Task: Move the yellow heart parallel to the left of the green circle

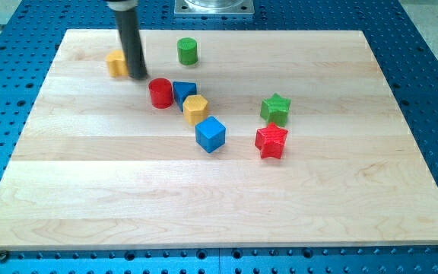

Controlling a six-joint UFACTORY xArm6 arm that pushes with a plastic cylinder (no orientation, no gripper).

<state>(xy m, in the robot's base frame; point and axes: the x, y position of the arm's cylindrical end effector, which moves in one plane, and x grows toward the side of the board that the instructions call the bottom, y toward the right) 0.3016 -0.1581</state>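
The yellow heart lies near the board's top left, partly hidden behind my rod. My tip rests on the board touching or just off the heart's right side. The green circle stands to the view's right of the heart, slightly higher, with a gap between them.
A red cylinder, a blue triangle, a yellow hexagon and a blue cube cluster below my tip toward the middle. A green star and red star lie to the right. The wooden board sits on a blue perforated table.
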